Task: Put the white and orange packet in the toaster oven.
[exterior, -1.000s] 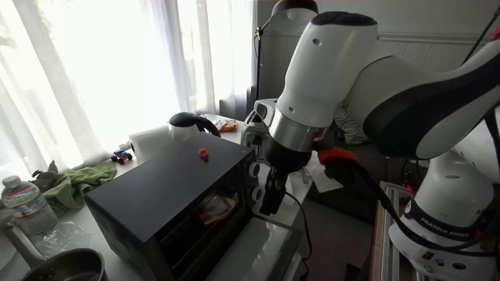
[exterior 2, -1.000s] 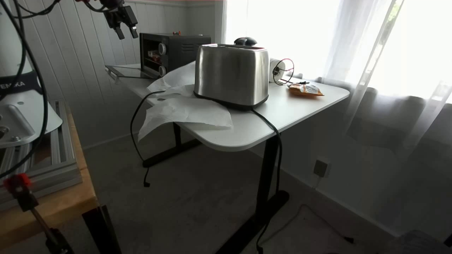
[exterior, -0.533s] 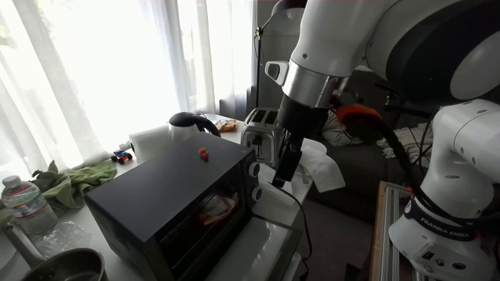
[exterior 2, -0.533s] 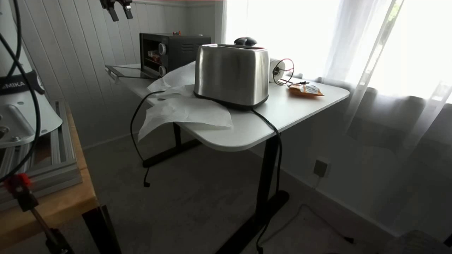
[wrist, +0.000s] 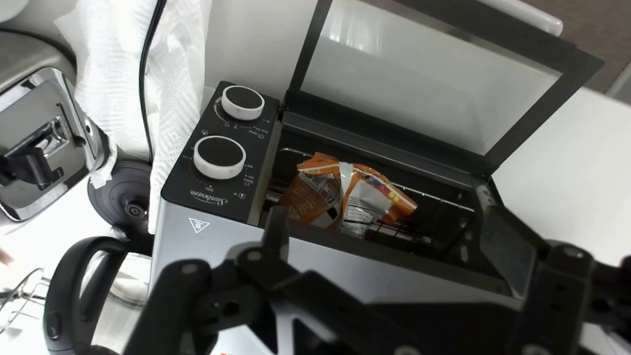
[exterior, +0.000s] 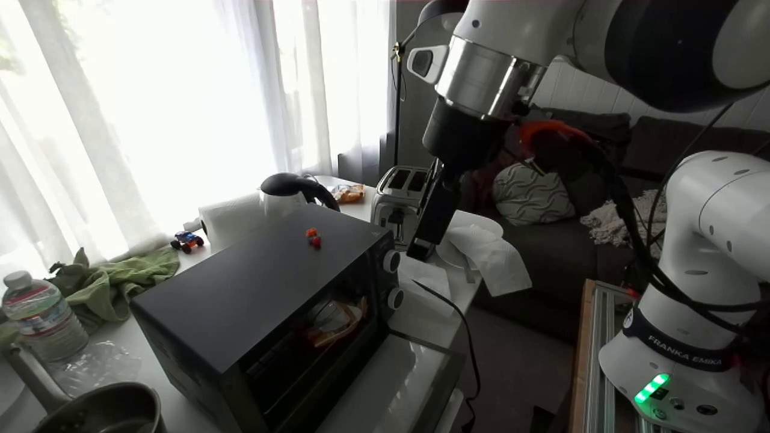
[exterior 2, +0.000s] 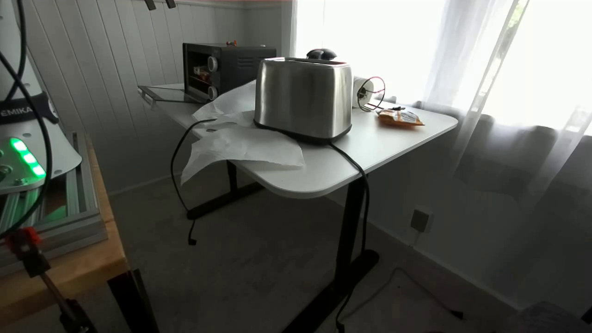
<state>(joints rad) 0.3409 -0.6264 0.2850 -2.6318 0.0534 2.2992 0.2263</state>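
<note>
We are finding the soft orange-and-white packet (wrist: 345, 195) lying inside the large matte-black box-shaped toaster oven (exterior: 252, 282), toward the end with the white-rimmed round knobs (wrist: 219, 157), so we are judging the placing as done. The black two-fingered pincer (exterior 2: 161, 4) is hanging clear of the oven, jaws standing apart with nothing between them.

Risks: the packet seems to be lying close behind the front opening, and we are suspecting its soft edge of catching if the lowered dark-framed glass door (wrist: 434, 79) gets swung up. A low pass of the pincer would be risking a scrape along the oven's top edge, or a knock to the small red-and-orange pieces (exterior: 311, 233) resting up there.

Surroundings: by the knob end, rumpled white paper sheets (wrist: 177, 143) are lying under a thin black cord (wrist: 143, 74), which we are noting as a possible snag. The shiny silver slot toaster (exterior 2: 303, 99) is crowding that same side of the white table (exterior 2: 319, 171), limiting approach there. A clear, black-handled kettle (exterior: 286, 183) is standing behind the oven, and a second orange-and-white packet (exterior 2: 400, 118) is lying at the right in an exterior view, inviting a mix-up.
</note>
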